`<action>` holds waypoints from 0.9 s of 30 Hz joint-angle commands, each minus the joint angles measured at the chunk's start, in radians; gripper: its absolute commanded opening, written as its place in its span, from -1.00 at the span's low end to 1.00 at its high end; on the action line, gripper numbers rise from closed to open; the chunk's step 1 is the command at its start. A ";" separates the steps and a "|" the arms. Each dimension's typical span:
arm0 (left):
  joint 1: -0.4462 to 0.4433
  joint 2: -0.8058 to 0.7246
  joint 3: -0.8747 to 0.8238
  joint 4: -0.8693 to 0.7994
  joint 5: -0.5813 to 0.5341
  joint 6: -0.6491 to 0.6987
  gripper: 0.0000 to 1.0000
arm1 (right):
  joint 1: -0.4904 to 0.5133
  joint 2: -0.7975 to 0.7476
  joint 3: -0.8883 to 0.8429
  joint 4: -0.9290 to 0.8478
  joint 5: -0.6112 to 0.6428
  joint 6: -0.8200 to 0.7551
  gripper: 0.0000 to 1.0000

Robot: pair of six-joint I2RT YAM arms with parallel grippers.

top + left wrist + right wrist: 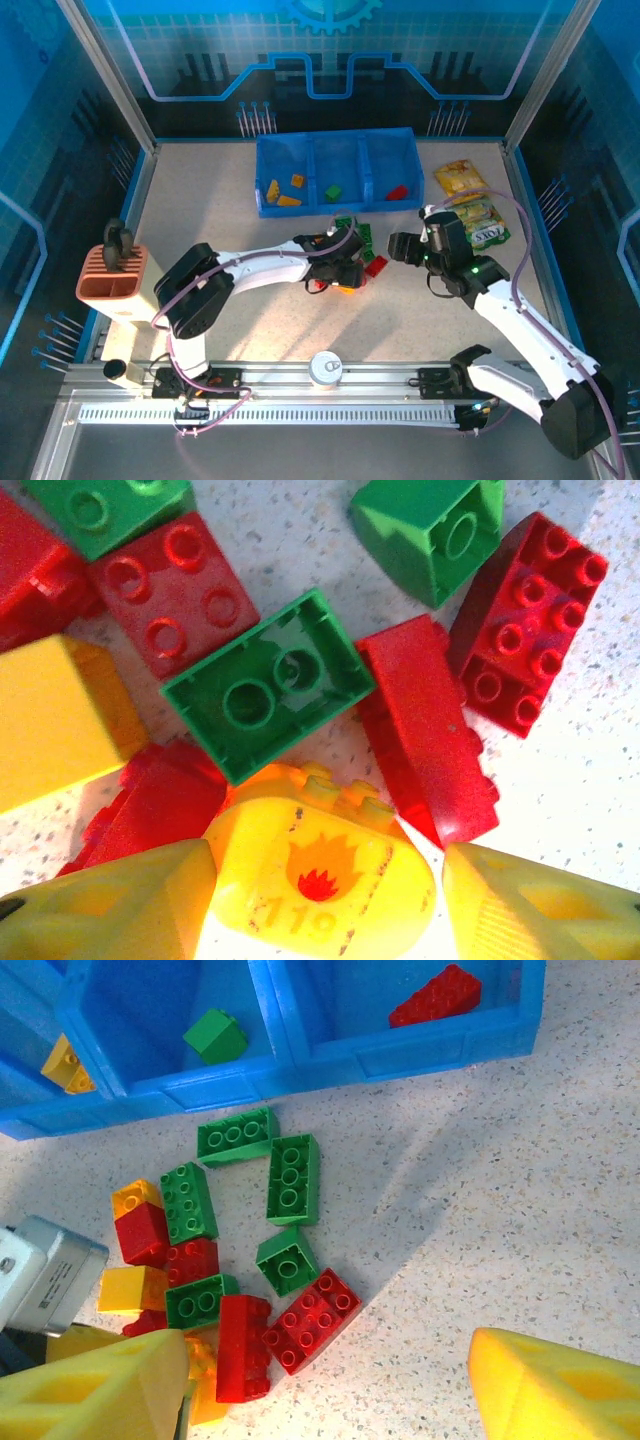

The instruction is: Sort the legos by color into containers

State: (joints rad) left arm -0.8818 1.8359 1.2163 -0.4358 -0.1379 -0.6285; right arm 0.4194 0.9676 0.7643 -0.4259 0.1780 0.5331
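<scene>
Containers take the most room: one translucent blue plastic tray [300,210] of three adjoining compartments lies at 12 o'clock in the overhead view. Yellow-orange pieces are in its left bay, a green one in the middle, a red one at right.

Next in size, the left gripper [325,895] is down in the pile. Its yellow fingers [110,900] flank a yellow rounded brick [320,860] printed with a flame; whether they pinch it yet I cannot tell. The right gripper [330,1390] hovers at 3 o'clock of the pile, jaws wide and empty.

Smaller again, the red, green and yellow plastic legos [355,235] lie heaped just at 6 o'clock of the tray.

The step in hand looks like picking that yellow brick. Squeeze it squarely and lift straight up, because a green brick [265,685] at its 12 o'clock and red bricks [425,740] at 9 and 3 crowd it and could drag along. Then carry it to the left bay at 11 o'clock.
</scene>
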 commanded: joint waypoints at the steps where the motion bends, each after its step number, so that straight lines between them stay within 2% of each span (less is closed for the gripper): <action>1: -0.030 -0.029 -0.043 -0.130 0.005 0.016 0.29 | -0.016 -0.017 -0.014 0.003 -0.001 0.023 0.50; 8: -0.057 -0.072 -0.061 -0.139 -0.008 0.010 0.35 | -0.016 -0.007 -0.011 0.020 -0.016 0.036 0.49; 16: -0.056 -0.013 -0.047 -0.107 0.009 0.015 0.37 | -0.016 -0.004 -0.002 0.010 -0.008 0.031 0.50; 27: -0.055 0.046 0.031 -0.094 0.037 0.029 0.51 | -0.018 0.012 -0.014 0.021 -0.011 0.036 0.51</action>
State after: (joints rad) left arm -0.9390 1.8458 1.2121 -0.5190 -0.1223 -0.6216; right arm 0.4175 0.9737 0.7574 -0.4248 0.1741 0.5579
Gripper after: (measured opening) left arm 0.752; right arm 0.752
